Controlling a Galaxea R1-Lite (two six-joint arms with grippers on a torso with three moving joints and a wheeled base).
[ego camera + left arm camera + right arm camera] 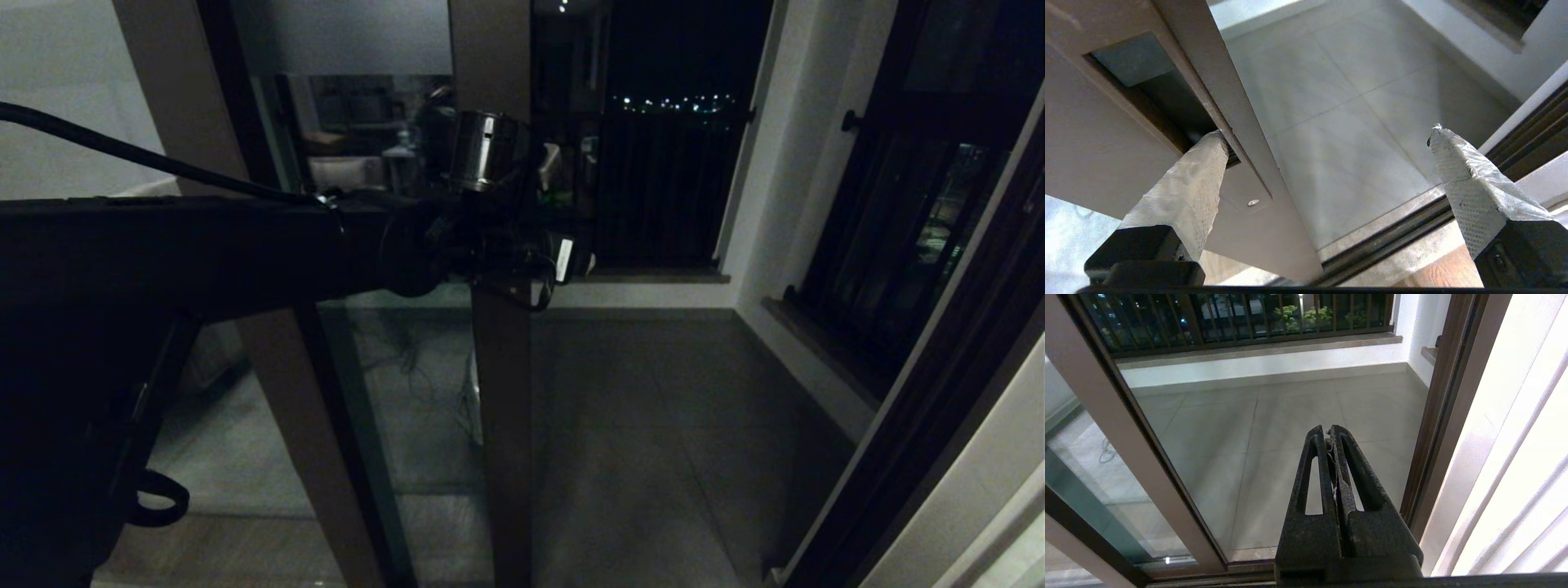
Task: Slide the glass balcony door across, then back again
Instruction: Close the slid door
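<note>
So, left to right as we see it:
Left gripper (1327, 151): we have it spread wide at the door's stile, one fingertip (1202, 163) hooked into the recessed handle (1163, 102), the other out over the balcony floor (1355, 102).
Glass balcony door (498, 392): stands partway across, doorway open to its right.
Right gripper (1329, 435): clenched on nothing, idle, low, facing the opening.
Progress: we judge one slide underway; which one, we cannot tell.
Containers: none visible.

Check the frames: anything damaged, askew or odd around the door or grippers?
Only wear stands out: the left gripper is open, one wrapped fingertip in the glass balcony door's recessed handle, wrap creased and frayed. Right gripper is shut, stray fibres between its tips.
</note>
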